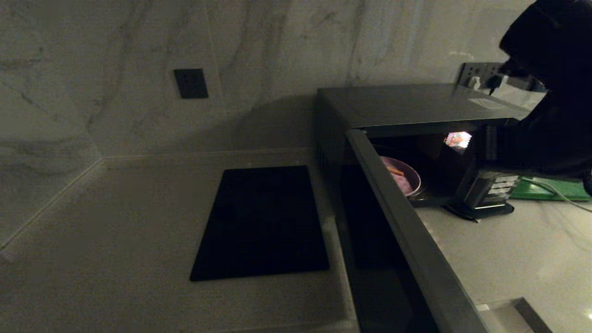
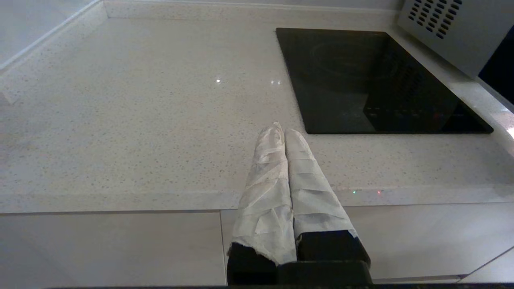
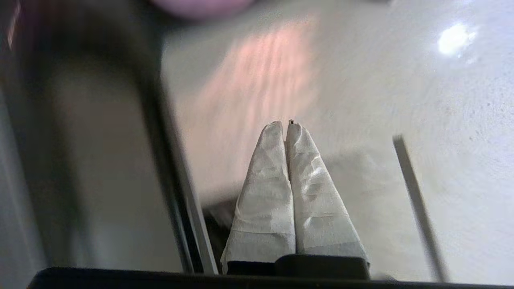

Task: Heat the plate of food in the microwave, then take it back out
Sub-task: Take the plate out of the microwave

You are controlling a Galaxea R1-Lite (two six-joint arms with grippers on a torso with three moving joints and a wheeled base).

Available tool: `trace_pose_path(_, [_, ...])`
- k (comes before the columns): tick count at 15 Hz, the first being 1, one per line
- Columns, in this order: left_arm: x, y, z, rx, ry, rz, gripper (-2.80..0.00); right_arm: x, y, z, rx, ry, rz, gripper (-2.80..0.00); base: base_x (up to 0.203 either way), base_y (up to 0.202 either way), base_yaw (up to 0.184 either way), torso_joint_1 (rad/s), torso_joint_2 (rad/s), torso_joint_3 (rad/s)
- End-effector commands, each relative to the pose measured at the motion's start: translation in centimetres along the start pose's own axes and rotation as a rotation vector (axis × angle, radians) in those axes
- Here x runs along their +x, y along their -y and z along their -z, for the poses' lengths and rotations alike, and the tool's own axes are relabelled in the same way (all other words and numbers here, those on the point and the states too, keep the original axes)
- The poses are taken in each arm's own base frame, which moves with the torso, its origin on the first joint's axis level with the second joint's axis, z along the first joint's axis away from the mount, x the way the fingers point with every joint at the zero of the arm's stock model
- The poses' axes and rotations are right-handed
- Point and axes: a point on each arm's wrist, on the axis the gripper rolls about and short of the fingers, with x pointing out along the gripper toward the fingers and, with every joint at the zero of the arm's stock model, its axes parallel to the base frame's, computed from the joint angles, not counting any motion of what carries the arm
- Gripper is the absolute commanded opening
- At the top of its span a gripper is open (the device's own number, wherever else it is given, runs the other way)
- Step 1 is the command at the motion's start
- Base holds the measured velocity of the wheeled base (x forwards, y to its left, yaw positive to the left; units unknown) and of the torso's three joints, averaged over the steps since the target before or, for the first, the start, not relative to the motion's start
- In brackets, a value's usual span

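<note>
Lavender plate of food [image 1: 403, 181] sits inside the open microwave [image 1: 407, 111], right gripper [image 3: 286, 124] pressed together, empty, probably door-side; next we swing it shut.

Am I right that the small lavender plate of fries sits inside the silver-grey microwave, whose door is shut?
Not quite: the silver-grey microwave has its door swung open, as the head view shows. The small lavender plate of fries does sit inside it.
</note>
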Motion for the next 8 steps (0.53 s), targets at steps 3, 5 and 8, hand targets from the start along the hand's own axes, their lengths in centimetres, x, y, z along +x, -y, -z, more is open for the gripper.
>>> trace_pose_path(3, [0.0,0.0,0.0,-0.001,-0.001,-0.001,-2.8,3.7,3.9,-2.1,0.24,0.132,-0.043,-2.8,0.0,0.0,0.0,0.0,0.0,0.0])
trace_pose_path(5, [0.0,0.0,0.0,-0.001,-0.001,-0.001,-2.8,4.9,4.2,-2.4,0.288,0.192,-0.104,-2.8,0.0,0.0,0.0,0.0,0.0,0.0])
trace_pose_path(8, [0.0,0.0,0.0,-0.001,-0.001,-0.001,-2.8,8.0,4.9,-4.6,0.314,0.221,-0.069,-2.8,0.0,0.0,0.0,0.0,0.0,0.0])
